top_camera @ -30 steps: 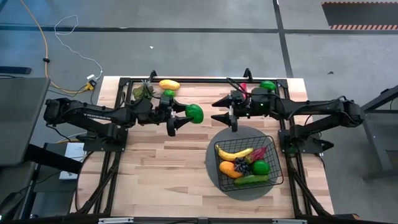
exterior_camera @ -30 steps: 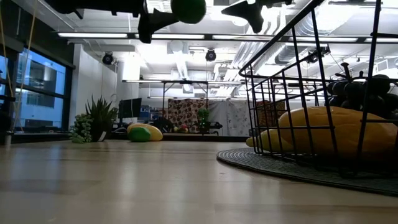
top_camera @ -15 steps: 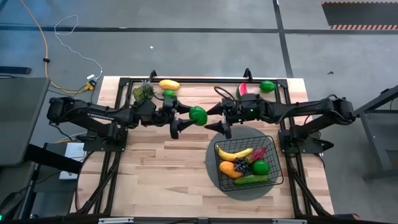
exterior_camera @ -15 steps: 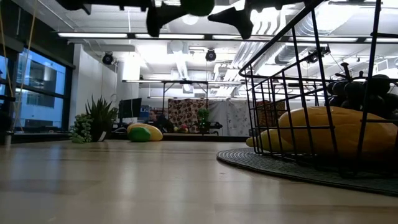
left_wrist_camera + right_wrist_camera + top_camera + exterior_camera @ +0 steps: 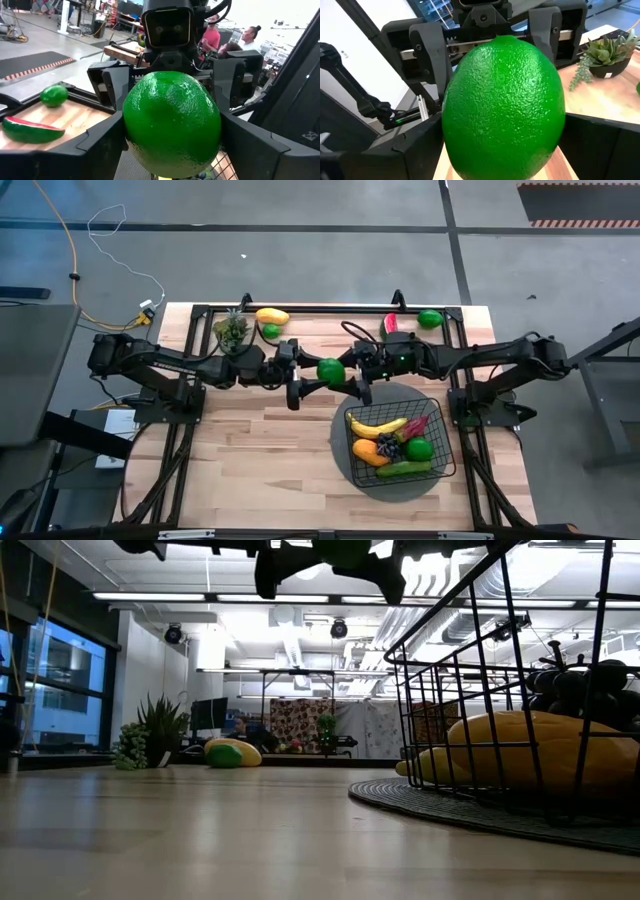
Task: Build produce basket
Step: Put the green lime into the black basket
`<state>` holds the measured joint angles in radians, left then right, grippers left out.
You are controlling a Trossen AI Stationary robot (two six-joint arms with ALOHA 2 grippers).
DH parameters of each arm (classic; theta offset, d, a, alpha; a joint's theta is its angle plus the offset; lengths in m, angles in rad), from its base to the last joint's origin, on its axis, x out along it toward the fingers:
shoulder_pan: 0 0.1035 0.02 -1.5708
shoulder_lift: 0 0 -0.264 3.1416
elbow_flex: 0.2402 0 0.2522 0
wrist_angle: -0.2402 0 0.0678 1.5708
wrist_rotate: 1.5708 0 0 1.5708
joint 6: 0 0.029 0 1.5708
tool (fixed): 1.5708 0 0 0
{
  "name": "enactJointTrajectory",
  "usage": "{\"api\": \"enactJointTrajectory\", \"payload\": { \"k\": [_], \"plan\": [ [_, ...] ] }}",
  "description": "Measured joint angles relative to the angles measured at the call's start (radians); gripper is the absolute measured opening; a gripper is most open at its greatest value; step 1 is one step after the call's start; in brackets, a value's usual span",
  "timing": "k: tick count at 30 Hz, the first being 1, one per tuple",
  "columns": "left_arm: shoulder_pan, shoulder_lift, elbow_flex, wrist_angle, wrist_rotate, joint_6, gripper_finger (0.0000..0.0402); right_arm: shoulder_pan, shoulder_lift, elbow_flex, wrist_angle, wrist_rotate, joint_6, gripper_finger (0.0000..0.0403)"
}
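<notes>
A green lime [image 5: 331, 370] hangs high above the table's middle, with my left gripper [image 5: 316, 372] shut on it from the left. My right gripper [image 5: 347, 374] faces it from the right, open, with a finger [image 5: 235, 75] on either side of the same lime [image 5: 502, 105]. The black wire basket [image 5: 442, 442] stands on a round grey mat [image 5: 345, 465] at the near right. It holds a banana [image 5: 375, 425], a mango, grapes, a lime, a cucumber and a dragon fruit. My left gripper pinches the lime's two opposite sides [image 5: 131, 132] between its two fingers. The fingers lie level and come from the table's left. The lime is lifted clear, well above the table. My right gripper's fingers stand close beside the lime; I cannot tell whether they touch it.
Along the far edge lie a small green plant [image 5: 230, 330], a yellow mango [image 5: 271, 316], a lime [image 5: 270, 331], a watermelon slice [image 5: 391, 323] and another lime [image 5: 430, 318]. Bare wood lies at the near left and middle.
My left gripper has carried the lime toward the table's right, staying level. My right gripper has come toward the left and a little down to meet it, and its fingers now stand around the lime.
</notes>
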<state>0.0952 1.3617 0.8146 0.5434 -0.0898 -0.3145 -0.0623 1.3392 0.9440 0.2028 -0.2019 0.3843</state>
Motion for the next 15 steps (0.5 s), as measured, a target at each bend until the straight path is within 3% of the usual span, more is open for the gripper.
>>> {"api": "enactJointTrajectory", "payload": {
  "k": [15],
  "plan": [
    [0.000,0.000,0.000,0.000,0.000,0.004,0.0292,0.000,0.000,0.000,0.001,-0.024,0.001,0.0298]
  ]
}}
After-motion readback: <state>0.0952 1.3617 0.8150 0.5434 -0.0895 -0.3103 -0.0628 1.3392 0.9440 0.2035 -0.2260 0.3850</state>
